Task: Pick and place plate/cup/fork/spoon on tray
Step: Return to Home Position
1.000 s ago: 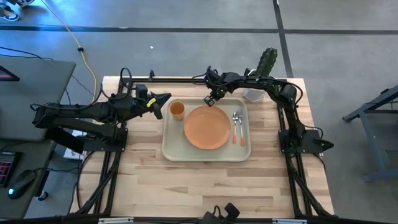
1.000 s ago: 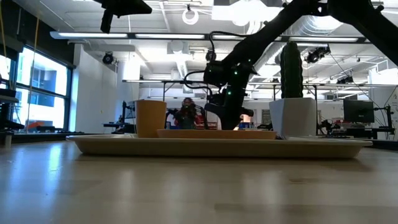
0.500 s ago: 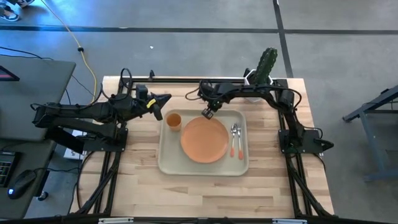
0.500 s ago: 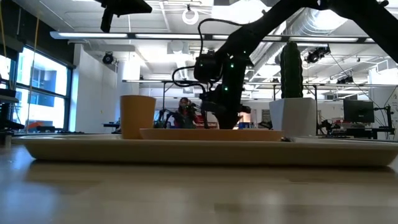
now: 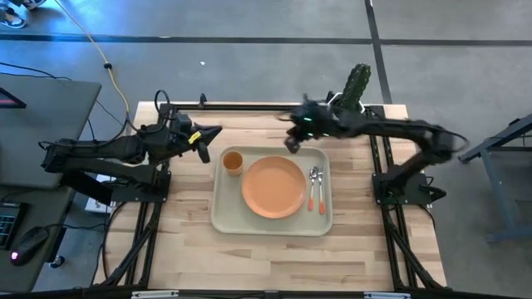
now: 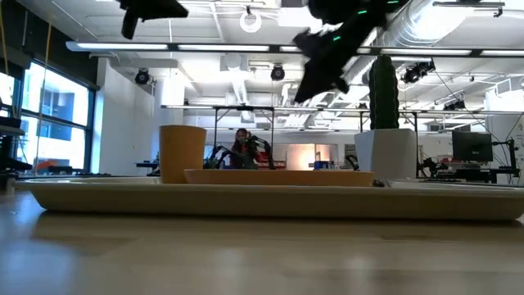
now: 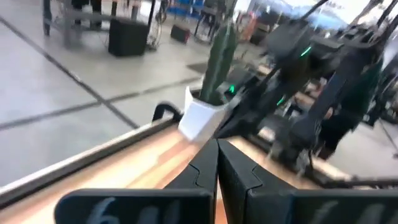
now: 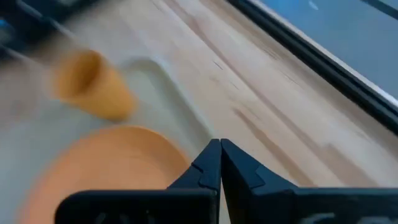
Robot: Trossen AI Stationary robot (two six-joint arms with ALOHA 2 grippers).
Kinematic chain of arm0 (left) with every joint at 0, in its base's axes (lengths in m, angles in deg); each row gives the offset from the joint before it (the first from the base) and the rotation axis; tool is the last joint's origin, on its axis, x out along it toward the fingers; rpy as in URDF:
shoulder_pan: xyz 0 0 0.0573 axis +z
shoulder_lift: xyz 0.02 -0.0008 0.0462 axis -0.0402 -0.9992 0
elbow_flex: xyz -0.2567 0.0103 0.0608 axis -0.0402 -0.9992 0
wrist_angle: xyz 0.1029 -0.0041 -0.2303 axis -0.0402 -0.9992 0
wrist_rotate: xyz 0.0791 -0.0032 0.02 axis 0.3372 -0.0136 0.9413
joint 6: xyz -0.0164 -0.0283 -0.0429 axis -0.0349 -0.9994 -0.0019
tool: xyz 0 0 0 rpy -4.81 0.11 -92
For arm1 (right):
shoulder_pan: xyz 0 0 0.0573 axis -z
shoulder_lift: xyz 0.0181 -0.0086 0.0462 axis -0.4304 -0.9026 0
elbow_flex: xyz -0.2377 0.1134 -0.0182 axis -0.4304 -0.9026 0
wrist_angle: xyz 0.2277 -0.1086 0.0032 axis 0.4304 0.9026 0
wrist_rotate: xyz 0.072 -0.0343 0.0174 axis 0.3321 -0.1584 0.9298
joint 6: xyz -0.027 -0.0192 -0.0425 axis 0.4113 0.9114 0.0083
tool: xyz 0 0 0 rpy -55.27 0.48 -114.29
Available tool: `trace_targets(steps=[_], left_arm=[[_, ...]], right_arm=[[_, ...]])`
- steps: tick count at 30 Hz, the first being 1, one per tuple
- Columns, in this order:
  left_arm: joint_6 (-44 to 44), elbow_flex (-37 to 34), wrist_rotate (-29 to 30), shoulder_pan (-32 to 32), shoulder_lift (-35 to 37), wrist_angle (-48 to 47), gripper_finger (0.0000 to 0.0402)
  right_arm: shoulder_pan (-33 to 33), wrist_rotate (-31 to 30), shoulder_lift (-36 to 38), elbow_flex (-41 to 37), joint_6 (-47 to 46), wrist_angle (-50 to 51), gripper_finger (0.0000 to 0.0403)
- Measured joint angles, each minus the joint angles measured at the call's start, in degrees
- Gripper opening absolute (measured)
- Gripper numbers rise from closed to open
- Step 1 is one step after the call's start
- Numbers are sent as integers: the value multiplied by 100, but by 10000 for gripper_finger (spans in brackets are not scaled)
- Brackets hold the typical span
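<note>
The beige tray [image 5: 223, 208] lies on the table. On it rest the orange plate [image 5: 273, 187] in the middle, the orange cup [image 5: 233, 160] upright at its far left corner, and the fork and spoon [image 5: 315, 188] side by side at the plate's right. My right gripper [image 5: 291, 143] is shut and empty, above the tray's far rim; its wrist view shows the cup [image 8: 93, 84] and the plate [image 8: 99, 168] below. My left gripper [image 5: 212, 133] is shut and empty, in the air left of the cup.
A white pot with a green cactus [image 5: 353, 87] stands at the table's far right corner, behind my right arm. Bare wood [image 5: 274, 257] lies between the tray and the near edge. A person shows in the room beyond the table [image 6: 243, 143].
The tray, with plate, cup and cutlery on it, has slid toward the table's near edge and a little left while my right gripper was at its far rim. My right gripper has then risen off the rim and drawn back toward the right.
</note>
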Motion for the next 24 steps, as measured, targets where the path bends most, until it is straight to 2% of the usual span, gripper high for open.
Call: trace_targets(steps=[5,8,11,13,18,24], left_arm=[[-79,0,-597,-93,159,-746,0],[267,2,-789,-95,93,-697,0],[1220,0,-613,-32,-6,-732,0],[1568,0,-518,58,1,-661,0],[2164,-197,-872,52,318,-188,0],[2215,-1416,-1090,-84,1035,1330,0]], right_arm=[[-175,1036,1912,-1850,-272,-1934,0],[-424,1277,2844,-2630,510,-2649,0],[-623,1410,3625,-3146,1586,-2702,0],[-681,1406,4110,-3345,1858,-2663,0],[-679,1424,5311,-3618,1795,-2576,0],[-679,1796,6395,-3980,1684,-2377,0]])
